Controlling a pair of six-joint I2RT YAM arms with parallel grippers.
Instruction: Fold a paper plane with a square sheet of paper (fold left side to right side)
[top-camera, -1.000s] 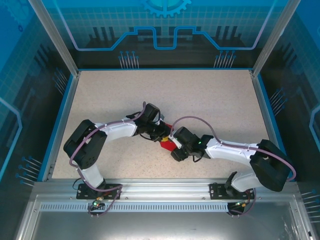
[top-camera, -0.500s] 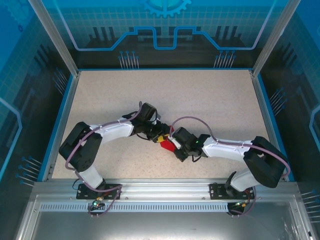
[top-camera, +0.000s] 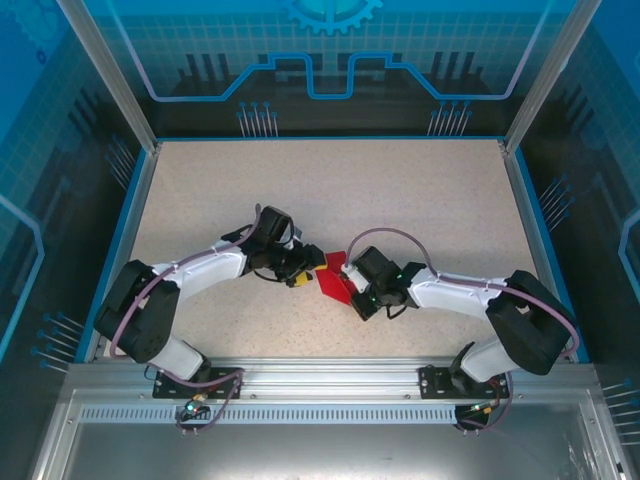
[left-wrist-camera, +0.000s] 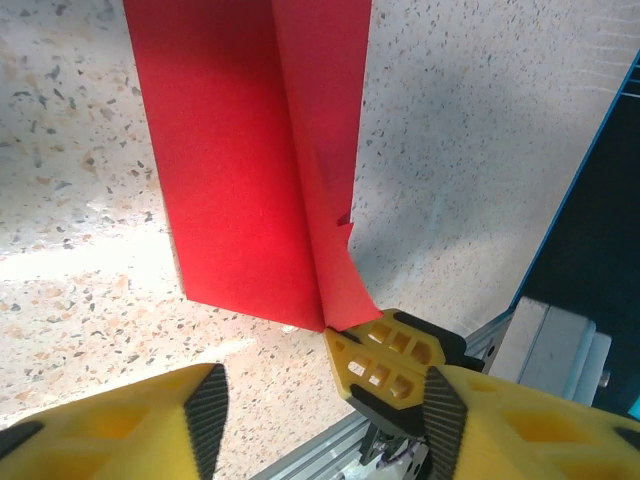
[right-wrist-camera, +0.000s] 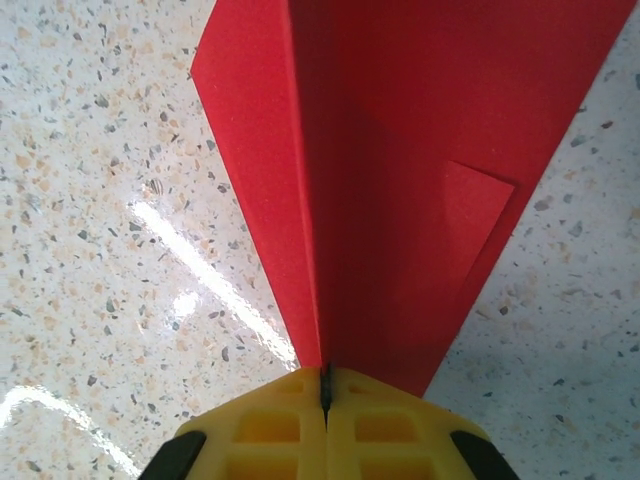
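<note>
paper: folded red paper (top-camera: 332, 278) lies mid table (top-camera: 420, 190), slightly toward the near edge, between the two wrists.
shape: narrow, with a long centre crease; a small turned-over corner on one half; far end cut off in the wrist views.
left gripper (left-wrist-camera: 320, 425): released, jaws apart, nothing between them; paper just ahead, not touching.
right gripper (right-wrist-camera: 325, 398): clenched on the paper's end, pads meeting right on the crease line.
change: the hold has swapped. Left has opened and backed off toward the left edge, right has closed onto the paper; more red now shows from above.
meaning: likely a hand-over. Right pins the sheet, left is free to regrip for the next fold.
risk: thin sheet pinched at one spot could pivot or crumple if dragged.
</note>
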